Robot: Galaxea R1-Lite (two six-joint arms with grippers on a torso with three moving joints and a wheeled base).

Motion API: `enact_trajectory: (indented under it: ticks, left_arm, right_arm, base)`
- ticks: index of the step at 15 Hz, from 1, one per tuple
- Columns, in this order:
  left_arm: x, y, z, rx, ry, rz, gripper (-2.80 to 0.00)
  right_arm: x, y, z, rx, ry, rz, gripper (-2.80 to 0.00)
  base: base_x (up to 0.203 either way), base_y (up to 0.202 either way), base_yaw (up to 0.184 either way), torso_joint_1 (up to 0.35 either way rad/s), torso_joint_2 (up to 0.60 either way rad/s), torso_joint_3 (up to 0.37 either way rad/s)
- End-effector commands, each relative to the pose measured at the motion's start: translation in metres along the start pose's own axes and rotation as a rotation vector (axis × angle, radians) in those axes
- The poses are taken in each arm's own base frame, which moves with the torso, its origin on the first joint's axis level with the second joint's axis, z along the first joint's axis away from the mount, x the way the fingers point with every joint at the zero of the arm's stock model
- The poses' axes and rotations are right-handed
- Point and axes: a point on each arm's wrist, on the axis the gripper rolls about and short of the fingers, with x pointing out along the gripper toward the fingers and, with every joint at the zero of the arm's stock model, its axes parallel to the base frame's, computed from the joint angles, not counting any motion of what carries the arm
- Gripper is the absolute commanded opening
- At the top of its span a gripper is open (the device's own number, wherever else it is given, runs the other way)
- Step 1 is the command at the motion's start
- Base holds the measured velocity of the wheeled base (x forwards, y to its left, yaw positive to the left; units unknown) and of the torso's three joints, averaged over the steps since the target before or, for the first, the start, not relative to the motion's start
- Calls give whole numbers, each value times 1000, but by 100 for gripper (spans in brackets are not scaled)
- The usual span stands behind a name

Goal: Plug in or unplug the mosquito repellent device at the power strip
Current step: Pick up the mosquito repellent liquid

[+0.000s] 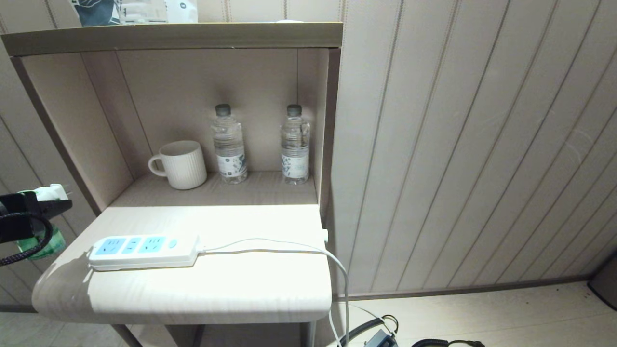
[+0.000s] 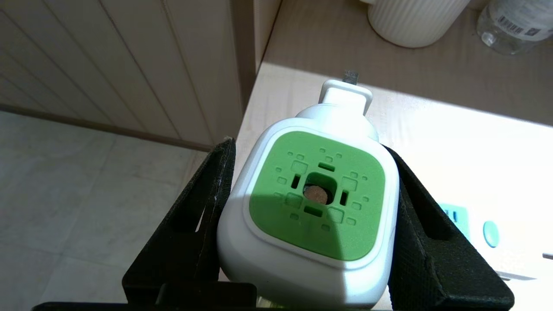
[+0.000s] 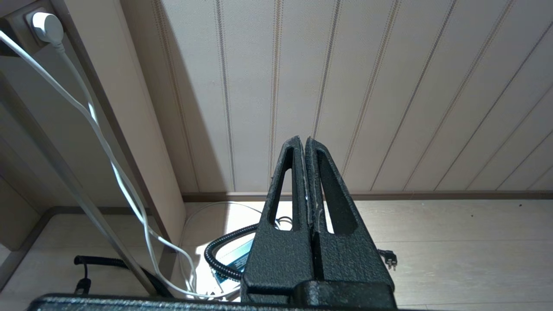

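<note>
Only a sliver of the left gripper (image 1: 36,205) shows in the head view, cut off at the frame edge left of the strip (image 1: 143,251); its black fingers and a cable cover most of the device (image 1: 46,193), leaving a white cap above and a bit of green bottle below. From the left wrist, the device (image 2: 311,207) is plain: a white head with a green vented face, pinched between the two black fingers (image 2: 203,216), its plug end pointing toward the table (image 2: 432,129). Its prongs are mostly hidden behind the plug housing. The bottle is out of sight there. Beyond the device only one corner of the strip (image 2: 479,233) is seen, with part of a blue socket and the round button.

On the table (image 1: 193,294) the strip lies flat near the left front corner, all three sockets bare, well apart from the device. Its cord (image 1: 270,246) runs right from the strip and drops over the table's edge. Behind the strip, in the shelf recess, stand a ribbed mug (image 1: 181,164) and two bottles (image 1: 229,144). Items above the strip on the top shelf are cropped and unreadable.

The right gripper (image 3: 307,181) hangs low toward the floor, away from the strip, fingers pressed together on nothing, with cables (image 3: 224,259) lying beneath it.
</note>
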Motion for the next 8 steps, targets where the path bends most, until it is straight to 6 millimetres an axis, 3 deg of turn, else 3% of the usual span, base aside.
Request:
enact_trajectory:
  ticks: [1,6,8]
  left_arm:
    - [-1,0,7,-2,-5,-2,-280]
    - [-8,-3,28,4,83,-18,-280]
    - [-12,-5,28,9,134,-66,-280]
  right_arm:
    - [0,0,0,0,0,0,-280]
    - [0,0,0,0,0,0,-280]
    - [0,0,0,0,0,0,-280]
  base:
    - [0,0,0,0,0,0]
    - [0,0,0,0,0,0]
    - [0,0,0,0,0,0]
